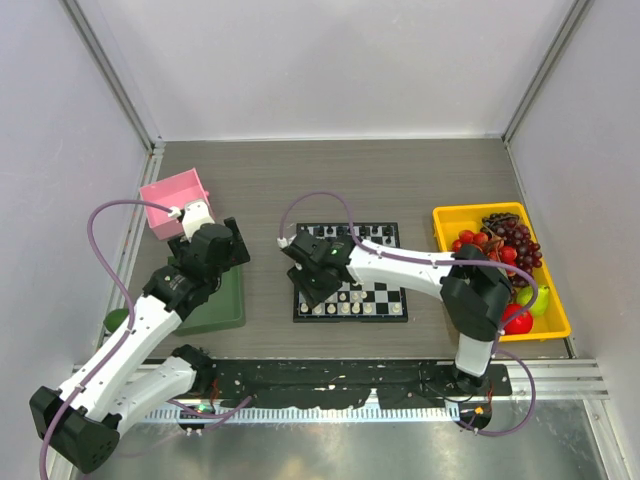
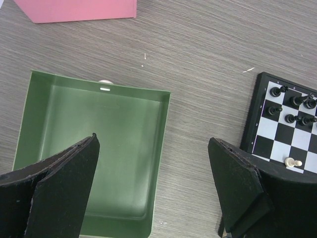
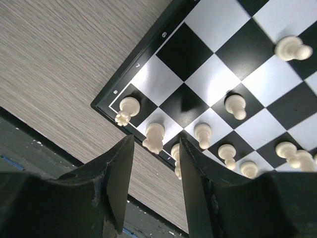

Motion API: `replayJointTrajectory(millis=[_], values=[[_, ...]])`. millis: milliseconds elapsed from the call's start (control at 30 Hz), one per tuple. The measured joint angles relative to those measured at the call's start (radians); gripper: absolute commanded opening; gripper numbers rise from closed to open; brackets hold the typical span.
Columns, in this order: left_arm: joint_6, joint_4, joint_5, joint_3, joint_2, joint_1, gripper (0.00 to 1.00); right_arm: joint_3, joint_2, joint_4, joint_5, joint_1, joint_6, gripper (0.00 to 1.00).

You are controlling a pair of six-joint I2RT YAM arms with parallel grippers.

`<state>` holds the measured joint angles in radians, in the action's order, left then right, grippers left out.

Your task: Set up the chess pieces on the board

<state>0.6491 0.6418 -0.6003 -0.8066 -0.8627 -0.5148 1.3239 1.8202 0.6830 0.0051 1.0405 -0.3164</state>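
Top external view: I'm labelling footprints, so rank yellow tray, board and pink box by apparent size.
1. yellow tray, largest.
2. board, slightly smaller; partly under the right arm, so unsure.
3. pink box, smallest.

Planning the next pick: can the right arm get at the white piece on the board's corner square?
Probably yes: the right fingers hang open right by that corner piece, with nothing covering it, though its neighbour stands close.
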Motion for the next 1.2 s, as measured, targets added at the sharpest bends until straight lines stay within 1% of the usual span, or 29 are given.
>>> replayJointTrajectory(millis=[200, 367, 567, 900, 1067, 1200], values=[[-0.001, 0.0, 0.0, 0.0, 0.0, 0.001, 0.99, 0.024, -0.084, 0.007, 0.039, -0.021, 0.002, 0.49], [-0.002, 0.0, 0.002, 0.0, 0.0, 0.005, 1.0, 0.026, -0.121, 0.007, 0.051, -0.091, -0.005, 0.48], [-0.001, 0.002, 0.008, 0.0, 0.001, 0.005, 0.99, 0.025, -0.107, 0.011, 0.054, -0.153, -0.023, 0.48], [-0.001, 0.005, 0.018, 0.0, 0.002, 0.006, 1.0, 0.026, -0.017, 0.011, 0.037, -0.154, -0.032, 0.45], [-0.001, 0.007, 0.022, 0.0, -0.004, 0.006, 1.0, 0.031, -0.006, 0.01, 0.035, -0.16, -0.038, 0.45], [-0.001, 0.007, 0.026, 0.0, -0.006, 0.006, 1.0, 0.065, 0.007, 0.006, 0.034, -0.174, -0.039, 0.45]])
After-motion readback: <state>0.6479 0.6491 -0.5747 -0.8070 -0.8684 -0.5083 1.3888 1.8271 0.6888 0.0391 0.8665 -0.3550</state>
